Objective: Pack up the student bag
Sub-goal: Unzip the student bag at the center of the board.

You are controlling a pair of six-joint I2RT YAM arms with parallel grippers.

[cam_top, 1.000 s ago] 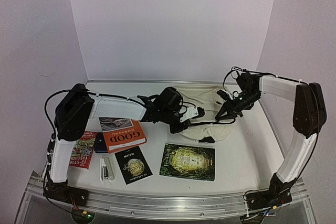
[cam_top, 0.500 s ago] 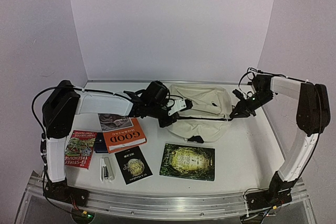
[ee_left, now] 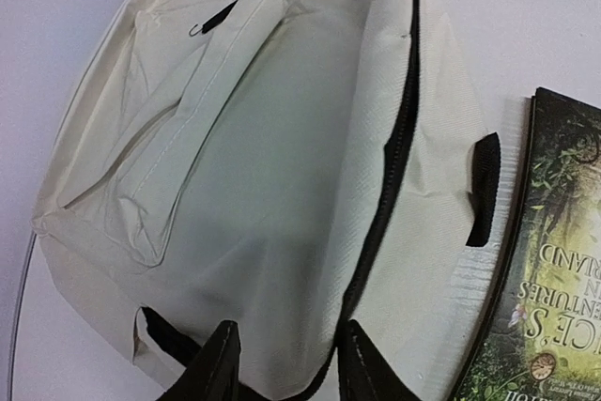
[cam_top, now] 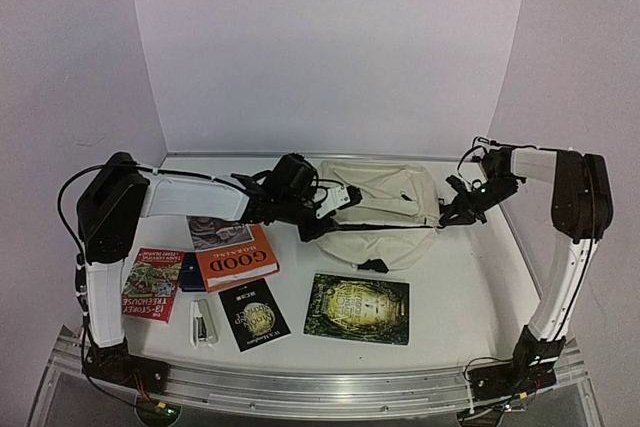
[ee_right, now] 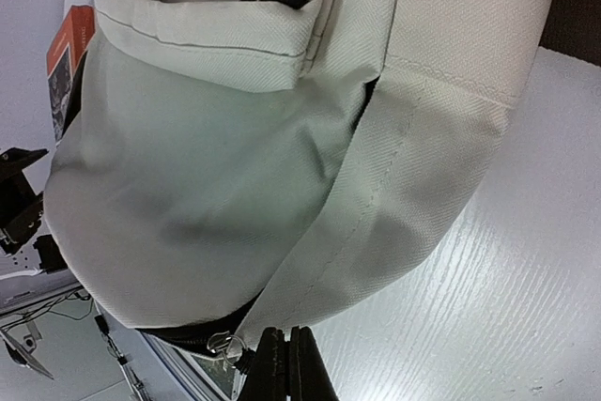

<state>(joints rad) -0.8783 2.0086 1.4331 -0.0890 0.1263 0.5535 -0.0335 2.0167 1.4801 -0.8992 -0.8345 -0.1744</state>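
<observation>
The student bag, cream fabric with black zipper lines, lies stretched out at the back middle of the table. My left gripper is at its left end; in the left wrist view the jaws stand partly apart with the bag's fabric and a black zipper line bunched between them. My right gripper is at the bag's right end; in the right wrist view the jaws are pressed together at the bag's edge, next to the metal zipper ring.
In front of the bag lie a dark green book, also in the left wrist view, a black booklet, an orange book, a treehouse book and a white stapler. Walls close in at the back and sides.
The left gripper has moved left and the right gripper right and back, the right one keeping its hold and the left one opening. The bag has kept about the same wide shape.
</observation>
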